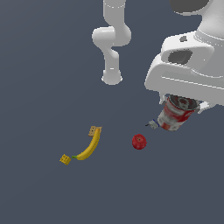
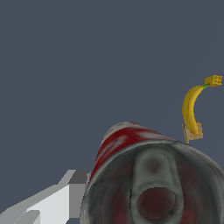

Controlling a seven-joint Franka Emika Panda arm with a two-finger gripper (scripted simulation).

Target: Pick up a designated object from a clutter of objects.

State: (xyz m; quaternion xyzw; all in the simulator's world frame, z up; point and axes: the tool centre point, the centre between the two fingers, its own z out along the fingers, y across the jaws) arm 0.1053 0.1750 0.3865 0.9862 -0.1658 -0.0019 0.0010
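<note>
The designated object, a tin can (image 1: pixel 176 114) with a red-and-white label and a grey rim, hangs tilted under the white hand at the exterior view's right. My gripper (image 1: pixel 181 105) is shut on it, and the hand hides most of the fingers. The can (image 2: pixel 144 175) fills the near part of the wrist view, its dark top facing the camera. One pale finger (image 2: pixel 52 203) presses against its side. The can looks raised off the floor, apart from the rest of the clutter of objects.
A red apple (image 1: pixel 139 141) lies near the can, and a tiny grey-blue piece (image 1: pixel 152 124) sits just beside it. Further toward the exterior view's left is a yellow banana (image 1: pixel 89 146) with a yellow-tan square at each end (image 1: pixel 94 130) (image 1: pixel 65 159). The arm's base (image 1: pixel 112 78) stands behind.
</note>
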